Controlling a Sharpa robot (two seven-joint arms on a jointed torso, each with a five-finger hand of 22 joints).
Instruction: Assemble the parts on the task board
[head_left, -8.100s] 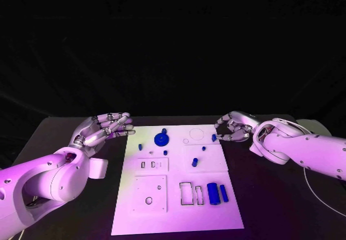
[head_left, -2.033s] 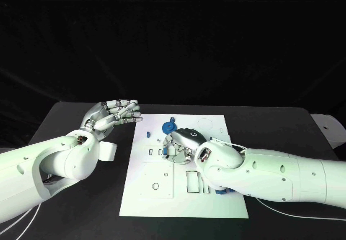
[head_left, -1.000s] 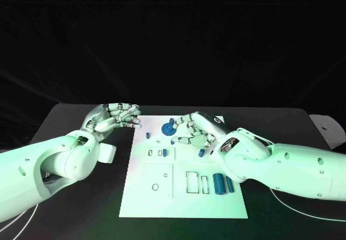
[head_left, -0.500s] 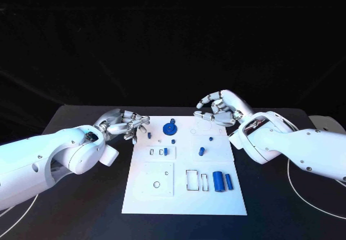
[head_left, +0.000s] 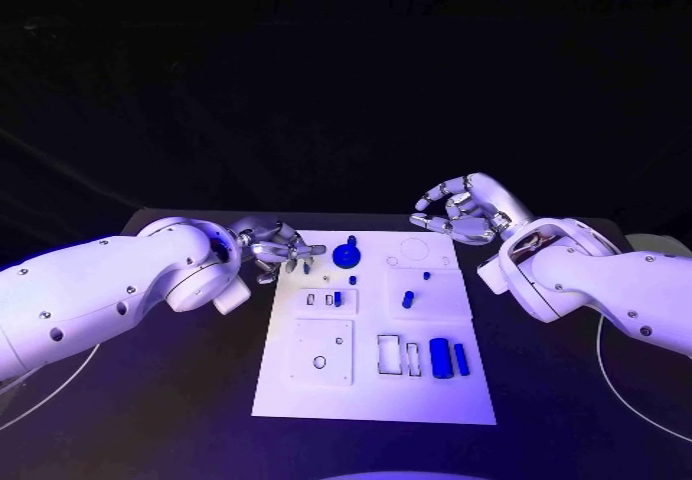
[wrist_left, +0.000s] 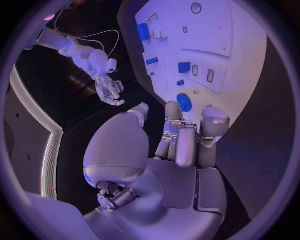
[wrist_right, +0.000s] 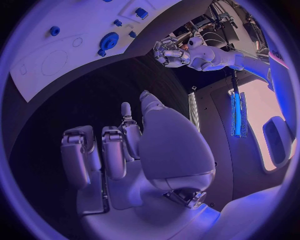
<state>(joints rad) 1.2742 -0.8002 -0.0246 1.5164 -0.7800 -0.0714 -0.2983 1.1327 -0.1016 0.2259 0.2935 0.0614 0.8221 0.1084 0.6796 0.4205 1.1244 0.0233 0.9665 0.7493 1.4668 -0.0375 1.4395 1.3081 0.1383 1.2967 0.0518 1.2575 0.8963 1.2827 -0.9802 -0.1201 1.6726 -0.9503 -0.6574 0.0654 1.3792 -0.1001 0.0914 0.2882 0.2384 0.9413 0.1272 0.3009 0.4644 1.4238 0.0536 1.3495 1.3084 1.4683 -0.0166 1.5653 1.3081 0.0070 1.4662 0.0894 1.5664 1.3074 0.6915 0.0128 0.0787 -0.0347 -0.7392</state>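
Note:
The white task board (head_left: 325, 385) lies in the middle of the black table. On it stand a blue gear (head_left: 348, 255), a small peg (head_left: 427, 273), two short blue pieces (head_left: 408, 296) and, near the front right, a blue cylinder (head_left: 438, 358) beside a blue bar (head_left: 460, 358). My left hand (head_left: 281, 252) hovers at the board's far left edge, fingers curled, nothing seen in them. The left wrist view shows those curled fingers (wrist_left: 187, 140) just short of the gear (wrist_left: 184, 101). Off the far right corner, my right hand (head_left: 459, 210) is raised with bent fingers (wrist_right: 94, 155) and holds nothing.
Rectangular slots (head_left: 391, 355) and a raised square plate with a round hole (head_left: 323, 352) occupy the board's near half. Bare black table (head_left: 173, 400) surrounds the board on both sides. A white cable (head_left: 613, 370) curves along the table at the right.
My right hand has drawn back from the board's middle to a raised spot off its far right corner. My left hand has curled its fingers and moved in to the board's far left edge.

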